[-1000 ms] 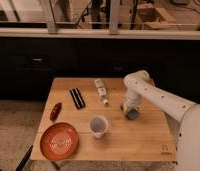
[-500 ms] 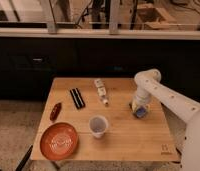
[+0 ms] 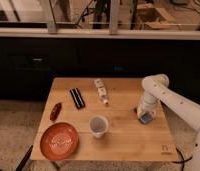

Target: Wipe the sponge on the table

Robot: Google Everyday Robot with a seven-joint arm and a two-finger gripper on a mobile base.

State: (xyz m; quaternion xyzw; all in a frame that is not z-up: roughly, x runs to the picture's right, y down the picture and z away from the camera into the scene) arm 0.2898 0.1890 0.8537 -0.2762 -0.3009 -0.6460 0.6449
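Your gripper (image 3: 144, 115) clamps the blue sponge (image 3: 146, 119) at the wooden table's (image 3: 128, 146) right edge. Open wood lies frontward; your white arm (image 3: 154, 88) bends steeply down.

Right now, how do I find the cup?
Start at the wooden table. Near its front middle, right of the orange plate and left of the gripper on the blue sponge, stands the cup. It is the only pale, upright, open-topped thing there.

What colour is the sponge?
The sponge is blue, camera view, under the gripper by the table's right edge.
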